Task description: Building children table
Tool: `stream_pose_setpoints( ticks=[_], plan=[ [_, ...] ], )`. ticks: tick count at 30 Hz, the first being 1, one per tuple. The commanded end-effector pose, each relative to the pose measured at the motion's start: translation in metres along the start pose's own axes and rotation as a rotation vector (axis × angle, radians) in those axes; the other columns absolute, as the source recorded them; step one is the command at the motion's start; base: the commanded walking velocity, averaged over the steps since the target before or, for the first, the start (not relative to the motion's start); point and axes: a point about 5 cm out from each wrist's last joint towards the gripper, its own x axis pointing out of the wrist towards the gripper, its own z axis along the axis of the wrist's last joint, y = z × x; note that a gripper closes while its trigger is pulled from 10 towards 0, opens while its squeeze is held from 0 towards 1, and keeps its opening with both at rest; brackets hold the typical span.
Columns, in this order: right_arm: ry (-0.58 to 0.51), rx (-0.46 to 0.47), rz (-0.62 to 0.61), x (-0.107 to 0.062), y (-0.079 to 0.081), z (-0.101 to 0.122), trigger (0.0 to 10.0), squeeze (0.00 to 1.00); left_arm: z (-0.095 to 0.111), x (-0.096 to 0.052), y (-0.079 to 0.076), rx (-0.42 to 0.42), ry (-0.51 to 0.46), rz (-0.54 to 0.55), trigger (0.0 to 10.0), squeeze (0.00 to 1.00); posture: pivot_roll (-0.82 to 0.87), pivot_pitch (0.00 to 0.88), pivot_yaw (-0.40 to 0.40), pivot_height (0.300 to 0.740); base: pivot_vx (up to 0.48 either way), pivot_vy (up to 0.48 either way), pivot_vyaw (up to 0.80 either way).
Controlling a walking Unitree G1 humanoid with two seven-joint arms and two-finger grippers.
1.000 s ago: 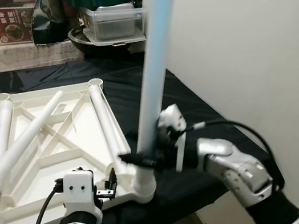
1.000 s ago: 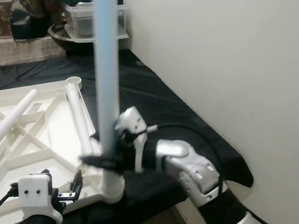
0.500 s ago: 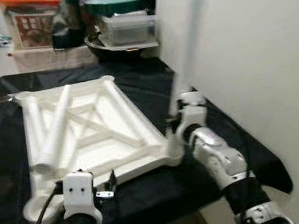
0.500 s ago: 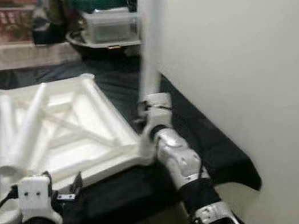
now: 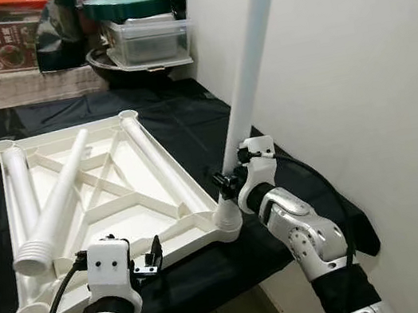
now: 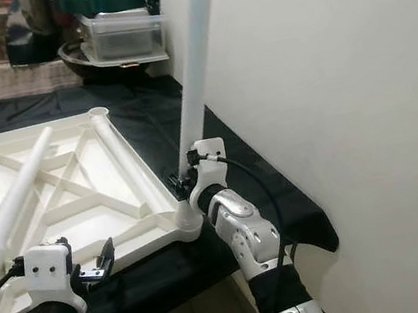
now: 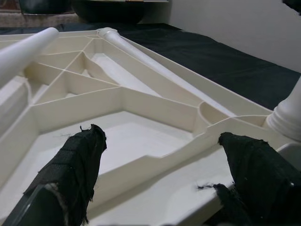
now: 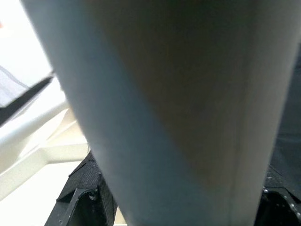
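**Leg upright in tabletop corner, right claw clamped on it**

Upturned white tabletop (image 5: pixel 111 198) lying flat on the black-draped table (image 5: pixel 184 104), ribbed underside facing up. Landmark: the tabletop's near right corner socket (image 5: pixel 227 220).

Upright leg (image 5: pixel 248 77) planted in that socket, tilted slightly away from the tabletop toward the pale wall (image 5: pixel 373 79). Right claw (image 5: pixel 228 183) clenched around the leg just above the socket; seen from the right wrist, the leg (image 8: pixel 164 103) pressed close between black fingers (image 8: pixel 87 197).

Left claw (image 5: pixel 153 260) hovering at the tabletop's near edge, leftward of the socket, fingers spread and grasping nothing. From the left wrist, both black fingers (image 7: pixel 70 165) apart above the tabletop rim (image 7: pixel 155 165), with the leg's ribbed base (image 7: pixel 288 117) beside the far finger.

Loose leg (image 5: pixel 55 200) lying slantwise across the ribs, well left of the socket, threaded end toward the near edge. Another leg (image 5: pixel 20 186) lying along the tabletop's left edge, and one more (image 5: pixel 163 164) along the right edge, running from the far right corner toward the socket.

Beyond the tabletop, past the far end of the table: a green-lidded pot (image 5: pixel 126 7) on a clear box (image 5: pixel 146 39), and a printed carton (image 5: pixel 7 42).
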Motion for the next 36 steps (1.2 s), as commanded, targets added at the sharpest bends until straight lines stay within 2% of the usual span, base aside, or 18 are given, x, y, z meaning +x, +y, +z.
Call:
stream_pose_setpoints(
  ticks=[1,3,5,13,14,16,17,19,20,21,22,27,28,29,30,31,33,36],
  plan=[
    [0.007,0.001,0.079,0.004,0.014,0.002,10.0,0.0,-0.002,0.001,-0.003,0.004,0.007,-0.011,10.0,0.0,0.18,0.0,-0.181,0.74,0.0,0.0,0.0],
    [0.009,-0.072,0.433,-0.013,0.037,0.01,10.0,0.0,-0.001,0.001,-0.003,0.004,0.005,-0.011,10.0,0.0,0.18,0.0,-0.184,0.74,0.0,0.0,0.0],
    [0.027,-0.105,0.568,-0.022,0.046,0.009,10.0,0.0,-0.001,0.001,-0.003,0.004,0.005,-0.011,10.0,0.0,0.18,0.0,-0.184,0.74,0.0,0.0,0.0],
    [0.114,-0.165,0.722,-0.031,0.051,-0.005,9.8,0.0,0.0,0.001,-0.001,0.009,0.002,-0.005,10.0,0.0,0.19,0.0,-0.192,0.74,0.0,0.0,0.0],
    [0.131,-0.162,0.68,-0.025,0.048,-0.009,0.0,0.0,0.0,0.001,-0.001,0.01,0.002,-0.002,10.0,0.0,0.2,0.0,-0.196,0.74,0.0,0.0,0.0],
    [0.139,-0.152,0.523,-0.012,0.038,-0.013,0.0,0.0,0.0,0.001,0.0,0.013,0.002,0.001,10.0,0.0,0.2,0.0,-0.194,0.74,0.0,0.0,0.0],
    [0.143,-0.105,0.117,0.009,0.01,-0.018,0.0,0.0,0.0,0.001,0.001,0.016,0.003,0.003,10.0,0.0,0.2,0.0,-0.194,0.74,0.0,0.0,0.0],
    [0.143,-0.105,0.117,0.009,0.01,-0.018,0.0,0.0,0.0,0.001,0.001,0.016,0.003,0.003,10.0,0.0,0.2,0.0,-0.194,0.74,0.0,0.0,0.0],
    [0.139,-0.044,-0.181,0.011,-0.017,-0.021,0.0,0.0,0.0,0.0,0.001,0.017,0.004,0.003,10.0,0.0,0.19,0.0,-0.191,0.74,0.0,0.0,0.0],
    [0.139,-0.044,-0.181,0.011,-0.017,-0.021,0.0,0.0,0.0,0.0,0.001,0.017,0.004,0.003,10.0,0.0,0.19,0.0,-0.191,0.74,0.0,0.0,0.0],
    [0.137,-0.01,-0.391,0.007,-0.036,-0.025,0.0,0.0,-0.001,0.0,0.001,0.017,0.006,0.002,10.0,0.0,0.19,0.0,-0.188,0.74,0.0,0.0,0.0],
    [0.156,0.024,-0.613,-0.006,-0.052,-0.031,0.0,0.0,-0.001,0.001,0.001,0.016,0.007,0.0,10.0,0.0,0.19,0.0,-0.186,0.74,0.0,0.0,0.0],
    [0.172,0.022,-0.593,-0.006,-0.047,-0.034,1.6,0.0,-0.001,0.001,0.0,0.015,0.007,-0.001,10.0,0.0,0.19,0.0,-0.186,0.74,0.0,0.0,0.0],
    [0.185,0.02,-0.563,-0.006,-0.043,-0.035,1.6,0.0,-0.002,0.001,0.0,0.015,0.008,-0.001,10.0,0.0,0.19,0.0,-0.186,0.74,0.0,0.0,0.0],
    [0.169,0.007,-0.503,-0.004,-0.038,-0.033,10.0,0.0,-0.002,0.001,-0.001,0.013,0.007,-0.002,10.0,0.0,0.19,0.0,-0.189,0.74,0.0,0.0,0.0],
    [0.169,0.007,-0.503,-0.004,-0.038,-0.033,10.0,0.0,-0.002,0.001,-0.001,0.013,0.007,-0.002,10.0,0.0,0.19,0.0,-0.189,0.74,0.0,0.0,0.0],
    [0.095,0.021,-0.4,0.001,-0.029,-0.022,10.0,1.0,-0.002,0.001,-0.001,0.011,0.006,-0.002,10.0,0.0,0.19,0.0,-0.189,0.74,0.0,0.0,0.0],
    [0.061,0.034,-0.321,0.004,-0.022,-0.015,10.0,1.0,-0.002,0.001,-0.001,0.01,0.005,-0.002,10.0,0.0,0.19,0.0,-0.193,0.74,0.0,0.0,0.0]
  ],
)
